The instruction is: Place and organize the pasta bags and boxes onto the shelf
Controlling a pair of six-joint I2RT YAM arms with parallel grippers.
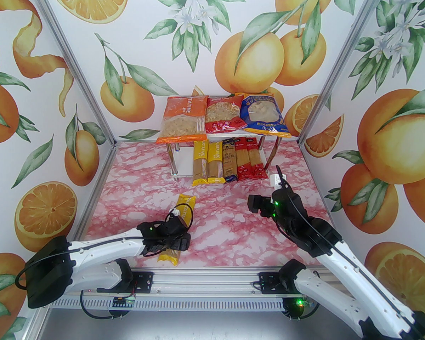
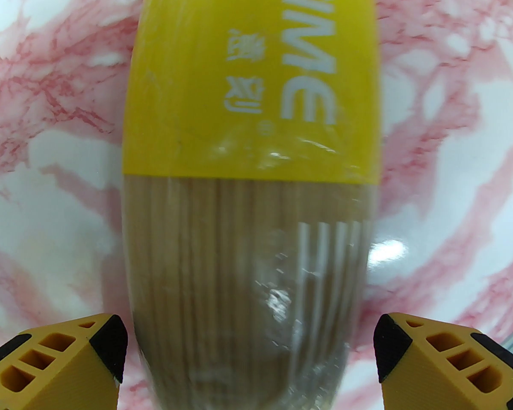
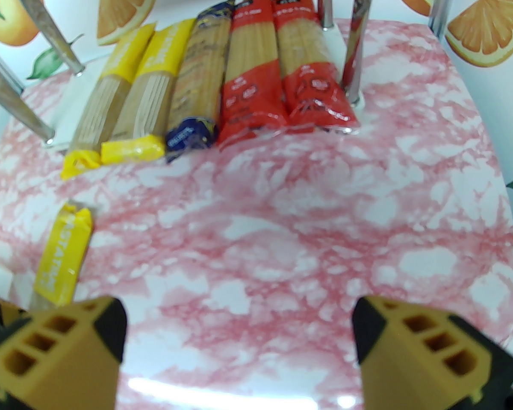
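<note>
Yellow spaghetti pack lying lower centre, left gripper straddling it, jaws released; clamping gently mid-length advisable. Right gripper hanging spread, empty.

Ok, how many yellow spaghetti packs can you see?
3 yellow packs: two side by side at the left of the shelf's lower tier, one on the table beneath the left end effector.

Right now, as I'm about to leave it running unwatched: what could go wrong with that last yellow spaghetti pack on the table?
1. The open left gripper straddles the yellow pack, which is long and glossy; gripped off its middle, it may droop or slip.
2. The free spot on the shelf lies between the row of packs and a chrome leg; the pack could catch either.
</note>
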